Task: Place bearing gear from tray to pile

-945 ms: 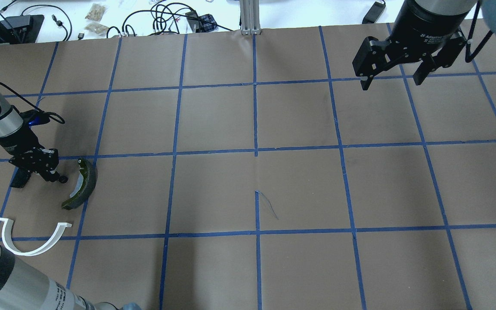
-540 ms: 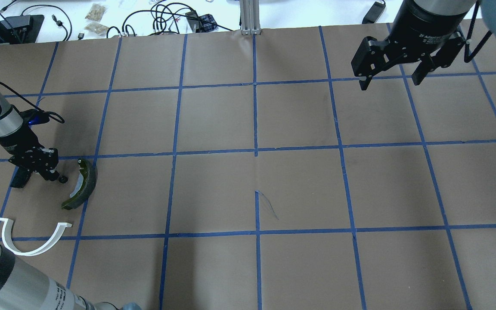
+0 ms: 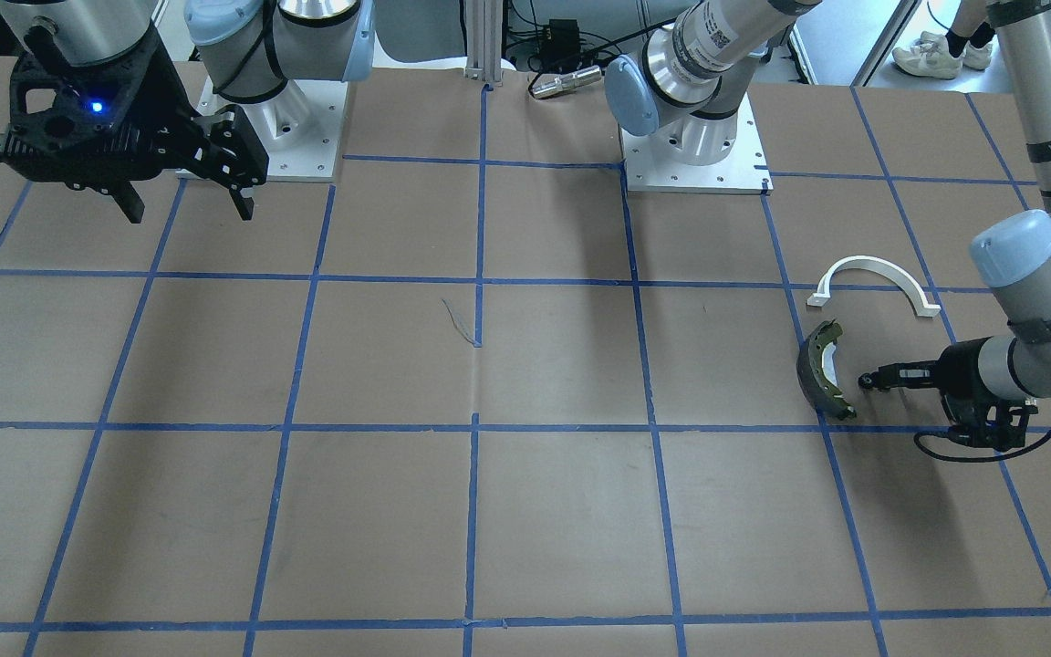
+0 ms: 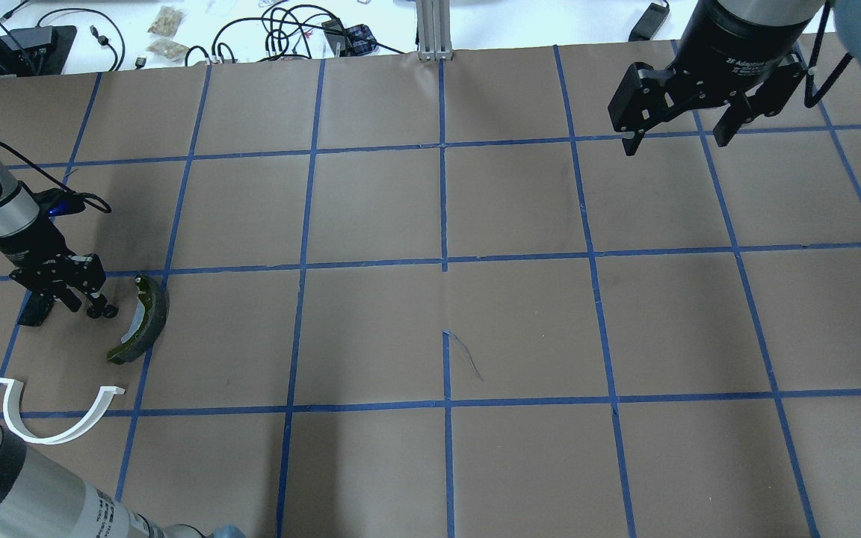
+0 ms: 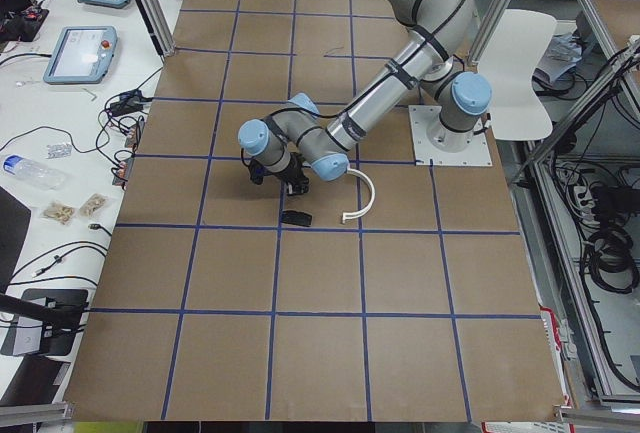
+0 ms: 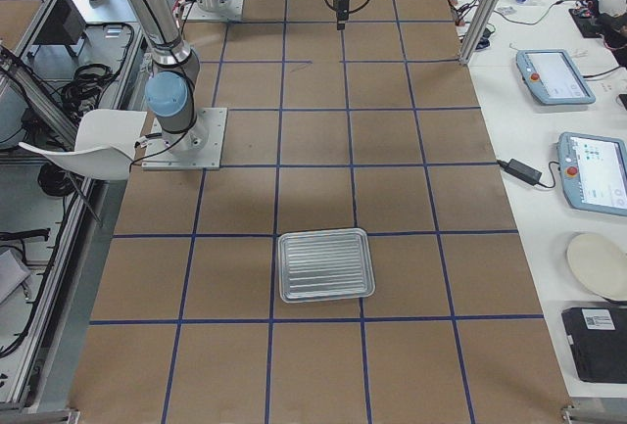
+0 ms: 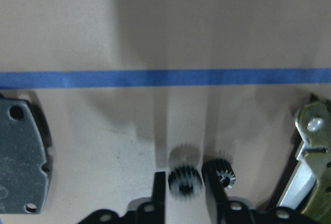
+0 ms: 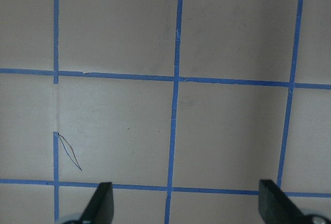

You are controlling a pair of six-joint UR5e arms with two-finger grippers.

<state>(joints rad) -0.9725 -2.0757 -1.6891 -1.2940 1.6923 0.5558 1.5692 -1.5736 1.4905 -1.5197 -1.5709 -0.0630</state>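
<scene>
The left claw (image 7: 184, 176) has just let go of the bearing gear (image 7: 183, 181) low over the counter (image 7: 155, 27), just beside the brake shoe (image 7: 313, 146). It would do best to finish opening its fingers, then lift clear slowly so the gear does not roll.

The worktop (image 4: 520, 329) is covered in matt brown paper, gridded with faintly glossy blue tape (image 4: 371, 262). The tray (image 6: 325, 265) is bright, ribbed metal. The bracket (image 3: 872, 262) looks like smooth white plastic. The brake shoe (image 4: 154, 314) shows olive-painted metal and a dull dark lining. The pad (image 7: 20, 162) is grey and speckled, and the bearing gear (image 7: 184, 179) is matt black.
</scene>
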